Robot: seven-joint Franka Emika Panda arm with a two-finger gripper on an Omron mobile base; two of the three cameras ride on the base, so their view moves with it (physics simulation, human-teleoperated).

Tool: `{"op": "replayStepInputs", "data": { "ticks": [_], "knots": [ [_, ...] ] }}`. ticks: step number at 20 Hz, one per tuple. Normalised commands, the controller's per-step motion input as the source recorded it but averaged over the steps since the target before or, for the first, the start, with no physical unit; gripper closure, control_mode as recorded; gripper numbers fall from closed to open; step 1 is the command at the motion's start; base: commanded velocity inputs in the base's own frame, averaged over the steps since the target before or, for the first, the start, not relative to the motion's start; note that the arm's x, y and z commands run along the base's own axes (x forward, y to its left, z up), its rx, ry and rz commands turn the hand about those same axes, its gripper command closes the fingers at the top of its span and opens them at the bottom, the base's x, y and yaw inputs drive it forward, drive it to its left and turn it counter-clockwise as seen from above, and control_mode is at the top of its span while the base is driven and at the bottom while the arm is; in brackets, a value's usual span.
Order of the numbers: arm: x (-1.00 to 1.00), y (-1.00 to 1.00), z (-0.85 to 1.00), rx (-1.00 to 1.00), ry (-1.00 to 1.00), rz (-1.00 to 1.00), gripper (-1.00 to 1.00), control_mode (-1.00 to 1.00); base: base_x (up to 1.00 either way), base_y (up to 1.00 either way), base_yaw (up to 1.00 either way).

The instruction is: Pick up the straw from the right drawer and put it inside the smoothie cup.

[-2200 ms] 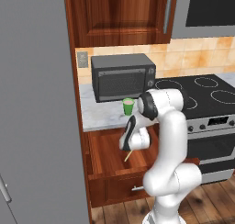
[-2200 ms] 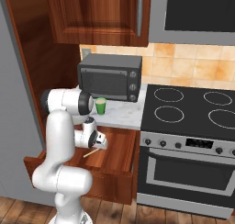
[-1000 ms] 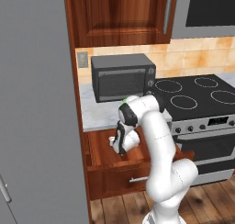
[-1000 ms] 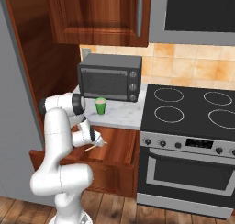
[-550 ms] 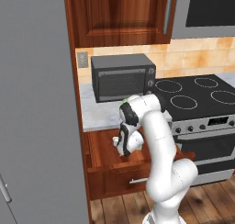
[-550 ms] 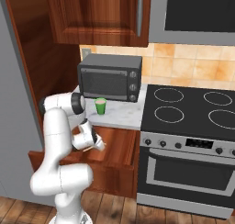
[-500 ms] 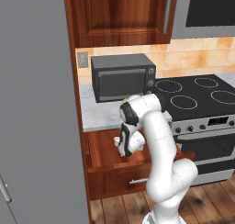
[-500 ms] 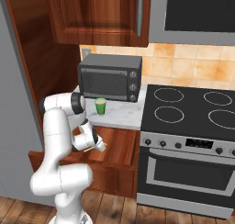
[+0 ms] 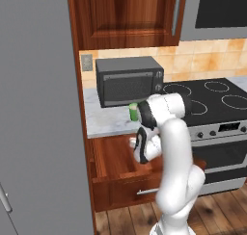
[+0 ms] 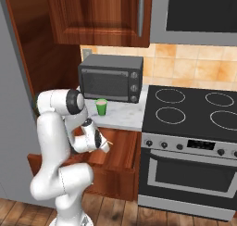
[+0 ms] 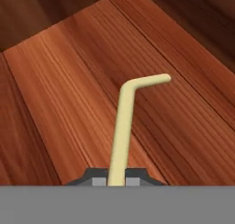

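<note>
Left base view: arm bent down into the open drawer (image 9: 113, 159), hand low over its wooden floor; gripper (image 9: 134, 143) mostly hidden behind the white wrist. Green cup (image 9: 133, 111) upright on the counter (image 9: 103, 123) in front of the microwave (image 9: 129, 80), partly covered by the arm.

Right base view: gripper (image 10: 105, 145) inside the drawer (image 10: 118, 151), a short pale end of the straw (image 10: 109, 142) poking out beside it. Cup (image 10: 101, 106) just beside the microwave (image 10: 110, 77), above and behind the drawer, next to the stove (image 10: 194, 109).

Hand view: straw (image 11: 124, 126) running up from between the two dark fingertips (image 11: 97, 181), bent tip pointing right over the drawer floor (image 11: 55, 81). Fingers close together with the straw between them, so probably pinching it near its lower end; actual contact hard to confirm at this edge of the picture.

Judged step: lifting the straw out. Best done by rising straight up until clear of the drawer front and counter lip, keeping the grip firm so the thin stick cannot swivel, then turning it upright above the cup.
</note>
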Motion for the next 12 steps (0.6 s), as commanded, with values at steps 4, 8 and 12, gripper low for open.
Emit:
{"op": "replayStepInputs", "data": {
  "ticks": [4, 8, 12],
  "knots": [
    [0.00, 0.00, 1.00, 0.00, -0.16, 0.00, 1.00, -1.00, 0.00, 0.00, 0.00],
    [0.00, 0.00, 1.00, 0.00, -0.17, 0.00, 1.00, -1.00, 0.00, 0.00, 0.00],
    [0.00, 0.00, 1.00, 0.00, -0.12, 0.00, 1.00, -1.00, 0.00, 0.00, 0.00]
  ]
}}
